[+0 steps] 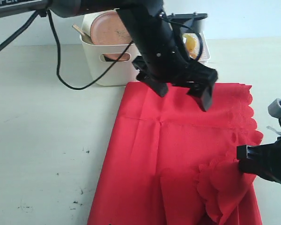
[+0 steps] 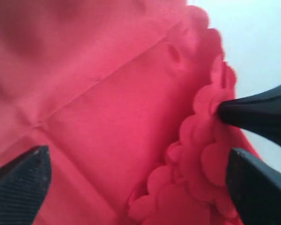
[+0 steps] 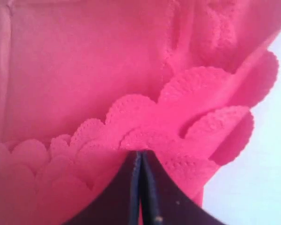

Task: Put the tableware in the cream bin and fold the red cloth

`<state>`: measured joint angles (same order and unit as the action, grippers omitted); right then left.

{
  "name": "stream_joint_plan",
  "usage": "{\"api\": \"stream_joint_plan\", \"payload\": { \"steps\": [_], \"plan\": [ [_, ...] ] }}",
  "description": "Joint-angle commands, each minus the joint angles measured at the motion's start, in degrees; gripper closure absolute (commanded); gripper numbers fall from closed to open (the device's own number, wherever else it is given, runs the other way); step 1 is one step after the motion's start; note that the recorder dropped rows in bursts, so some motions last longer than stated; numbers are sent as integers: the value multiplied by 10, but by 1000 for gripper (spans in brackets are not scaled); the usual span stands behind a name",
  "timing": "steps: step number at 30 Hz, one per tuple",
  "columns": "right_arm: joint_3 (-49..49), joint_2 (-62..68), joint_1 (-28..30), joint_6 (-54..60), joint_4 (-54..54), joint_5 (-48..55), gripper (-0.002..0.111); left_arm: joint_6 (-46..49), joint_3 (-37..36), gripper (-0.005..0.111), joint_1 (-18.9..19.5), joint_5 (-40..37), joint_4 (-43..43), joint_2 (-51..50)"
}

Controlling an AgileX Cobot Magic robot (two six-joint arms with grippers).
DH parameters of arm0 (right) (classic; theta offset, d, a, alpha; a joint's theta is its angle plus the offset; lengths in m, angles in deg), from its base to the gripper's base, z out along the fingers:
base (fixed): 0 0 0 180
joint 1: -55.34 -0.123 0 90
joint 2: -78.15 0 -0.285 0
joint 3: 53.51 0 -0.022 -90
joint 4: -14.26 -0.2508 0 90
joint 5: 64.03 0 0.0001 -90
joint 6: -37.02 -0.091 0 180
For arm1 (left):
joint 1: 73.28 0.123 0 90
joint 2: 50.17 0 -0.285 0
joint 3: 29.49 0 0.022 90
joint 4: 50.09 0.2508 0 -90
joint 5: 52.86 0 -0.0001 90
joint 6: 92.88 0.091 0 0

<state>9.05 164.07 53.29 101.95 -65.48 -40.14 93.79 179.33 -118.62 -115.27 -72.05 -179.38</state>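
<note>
Spread red cloth (image 1: 154,154), scalloped corner lifted; brown plate (image 1: 110,29) in cream bin (image 1: 110,74).

The red cloth (image 1: 168,154) runs off the exterior view's bottom edge, its right edge cuts the right claw (image 1: 240,159), and the left arm (image 1: 150,37) hides part of the cream bin (image 1: 107,70).

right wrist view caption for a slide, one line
Right claw shut and pressed against the scalloped edge of the red cloth, fabric bunched around it.

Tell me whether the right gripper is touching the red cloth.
Touching. The right wrist view shows the right gripper shut on nothing, its closed tips pressed against the red cloth's scalloped edge.
</note>
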Motion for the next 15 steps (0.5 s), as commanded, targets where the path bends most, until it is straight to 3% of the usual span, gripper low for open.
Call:
{"api": "stream_joint_plan", "payload": {
  "steps": [1, 4, 5, 6, 15],
  "plan": [
    [-3, -39, 1, 4, -1, 22, 108, 17, -30, 41, 22, -24, 4, 2],
    [-3, -83, 1, -10, -1, 23, 108, 21, -69, 79, 22, -20, -1, 1],
    [-3, -105, 1, -11, -1, 23, 108, 26, -84, 98, 18, -15, -5, 1],
    [-3, -119, 1, -12, -1, 23, 108, 37, -98, 106, 13, -9, -10, 1],
    [-3, -217, 1, -22, -1, 22, 108, 51, -188, 105, -68, 106, -22, -6]
  ]
}}
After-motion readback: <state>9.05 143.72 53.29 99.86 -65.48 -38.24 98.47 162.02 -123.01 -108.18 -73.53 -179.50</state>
